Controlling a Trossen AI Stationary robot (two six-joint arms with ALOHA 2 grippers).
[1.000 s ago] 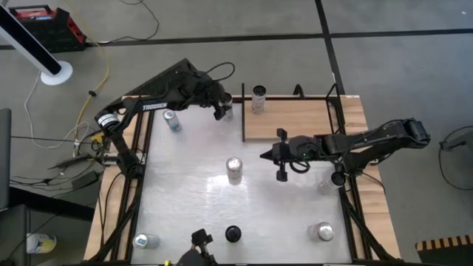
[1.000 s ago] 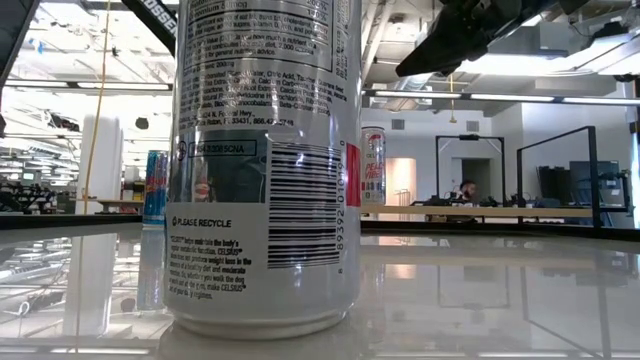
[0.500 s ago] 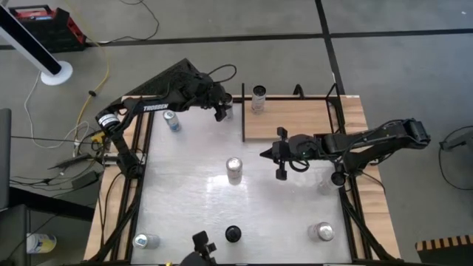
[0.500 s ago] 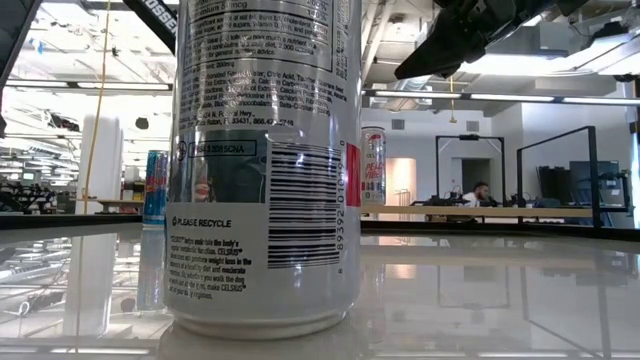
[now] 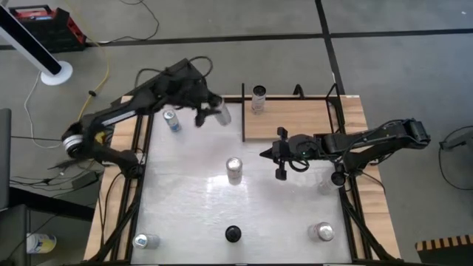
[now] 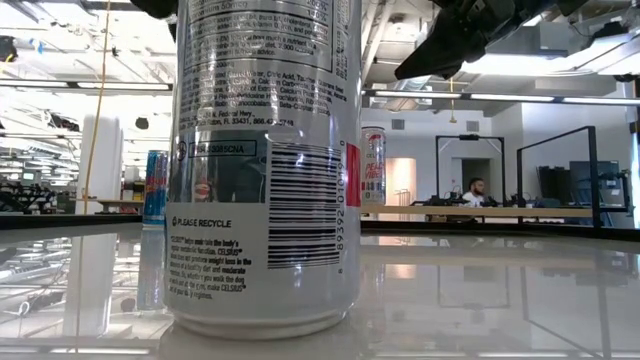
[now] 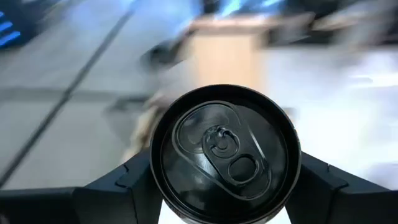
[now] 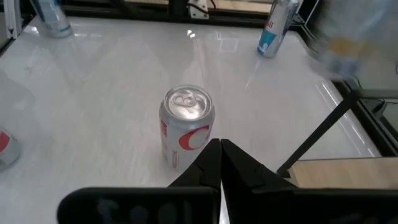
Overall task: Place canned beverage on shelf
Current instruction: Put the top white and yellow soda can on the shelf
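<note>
Carry step: your left gripper [image 7: 224, 186] clasps the can [image 7: 225, 152], seemingly beside the shelf [image 5: 292, 118]; next, set it there.

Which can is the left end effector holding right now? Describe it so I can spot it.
Start at the shelf in the table's far right corner. Just left of its near edge, the left end effector grips a can. Unlike the silver-topped cans standing around, its top is black.
</note>
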